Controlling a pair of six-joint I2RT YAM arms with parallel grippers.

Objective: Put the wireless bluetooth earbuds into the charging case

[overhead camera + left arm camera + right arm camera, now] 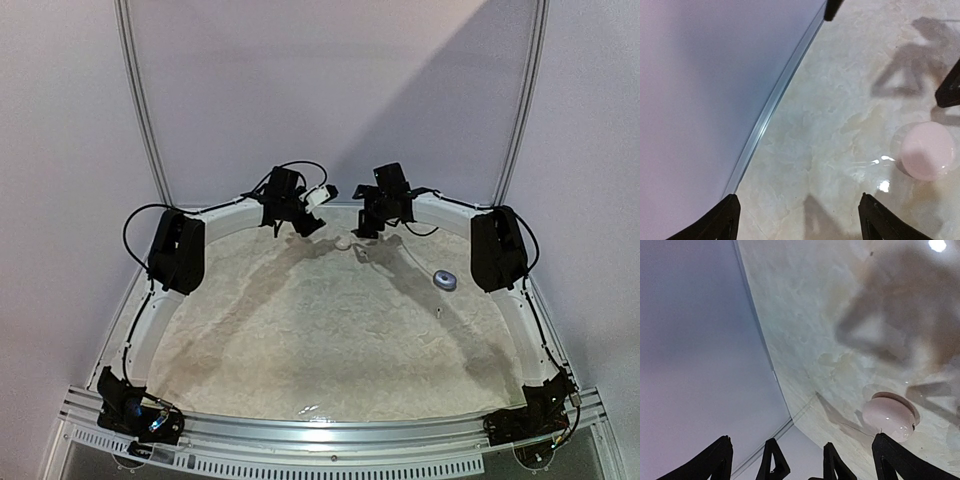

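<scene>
Grippers open, both up at the far edge

My two arms reach out to the far side of the surface (330, 340), close to the pale wall (700, 100).

My left gripper (305, 225) is wide open. Its two black fingers (720, 222) stand far apart, and I see only bare surface between them. It holds nothing.

My right gripper (370, 232) is wide open too. Its fingers (892, 460) stand far apart and they hold nothing.

A pink round case (343, 242) lies on the surface between my two grippers. From my left wrist I see it off to the right side, outside the gap of my fingers. From my right wrist I see it just past one finger tip, not in the gap.

A grey oval case (445, 280) lies well apart from the pink one, over on my right side, near my right arm.

The earbuds are very small and I cannot pick them out for sure. A tiny speck (437, 312) lies on the surface near the grey oval case. It may be one of them, but it is too small to tell.
</scene>
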